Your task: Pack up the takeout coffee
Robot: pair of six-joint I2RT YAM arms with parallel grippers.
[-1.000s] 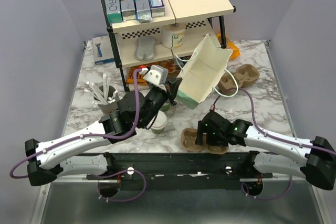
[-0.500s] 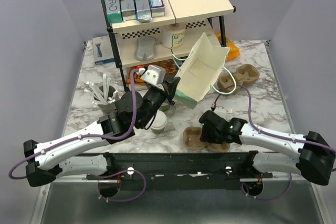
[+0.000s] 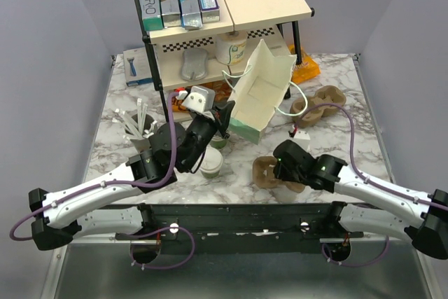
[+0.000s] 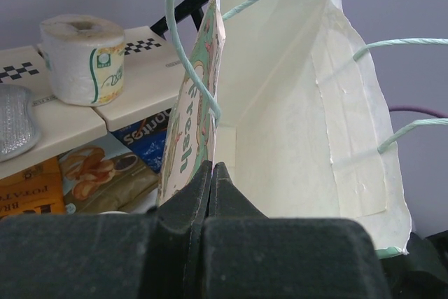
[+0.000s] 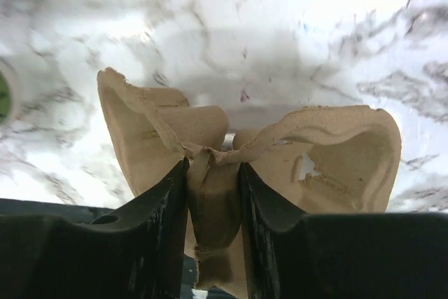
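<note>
The takeout coffee (image 3: 212, 162), a small cup with a white lid, stands on the marble just under my left arm. My left gripper (image 3: 227, 112) (image 4: 212, 169) is shut on the edge of a cream paper bag (image 3: 260, 92) (image 4: 294, 124), which it holds tilted with the mouth facing up and toward the arms. My right gripper (image 3: 278, 169) (image 5: 213, 173) is shut on the centre ridge of a brown cardboard cup carrier (image 3: 262, 171) (image 5: 329, 152), right of the coffee. The carrier's cup wells are empty.
A two-tier rack (image 3: 231, 29) at the back holds boxes, a toilet roll (image 4: 82, 57) and snack packs. A second carrier (image 3: 320, 101) lies back right. A cup of stirrers (image 3: 140, 129) stands at the left, and a small green cup (image 3: 218, 142) sits behind the coffee.
My right gripper has closed on the carrier's centre ridge and shifted it slightly away from the table's near edge. The left gripper has swung the bag a little to the left.
</note>
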